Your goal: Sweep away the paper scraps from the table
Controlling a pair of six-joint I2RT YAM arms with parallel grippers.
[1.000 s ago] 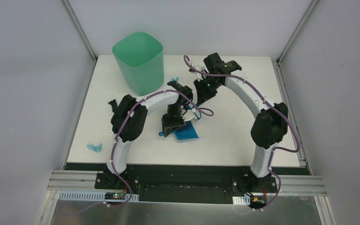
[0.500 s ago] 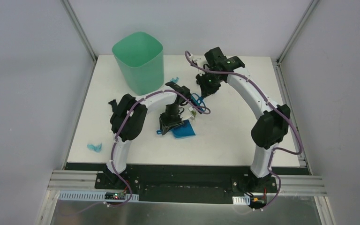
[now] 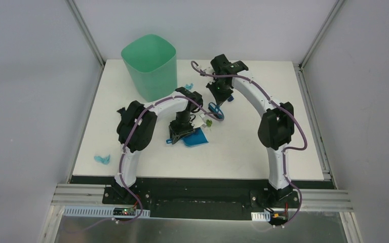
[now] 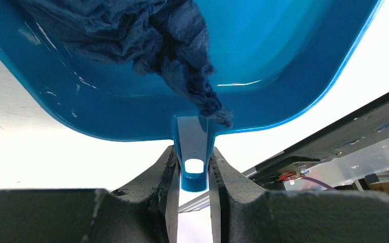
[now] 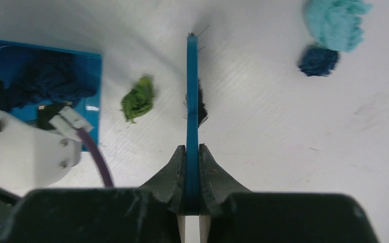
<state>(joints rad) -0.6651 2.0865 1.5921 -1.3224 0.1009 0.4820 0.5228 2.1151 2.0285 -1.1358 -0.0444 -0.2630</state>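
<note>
My left gripper [image 4: 193,174] is shut on the handle of the blue dustpan [image 4: 263,55], which lies on the white table [image 3: 253,147] near the middle [image 3: 196,137]. A dark blue paper wad [image 4: 147,35] lies in the pan. My right gripper [image 5: 192,152] is shut on the blue hand brush [image 5: 192,86], bristles down just right of the pan [image 3: 214,109]. An olive green scrap [image 5: 139,98] lies between the brush and the pan. A light blue scrap [image 5: 334,17] and a dark blue scrap [image 5: 318,59] lie right of the brush. More light blue scraps lie at the front left [image 3: 102,159] and behind the arms [image 3: 188,84].
A mint-green bin [image 3: 150,66] stands at the back left of the table. The left arm's elbow [image 3: 134,126] hangs over the left half of the table. A black scrap [image 3: 119,110] shows beside it. The black front edge [image 3: 197,181] runs along the near side.
The right arm has moved slightly back with the brush. The left gripper and dustpan shifted slightly left and back.
</note>
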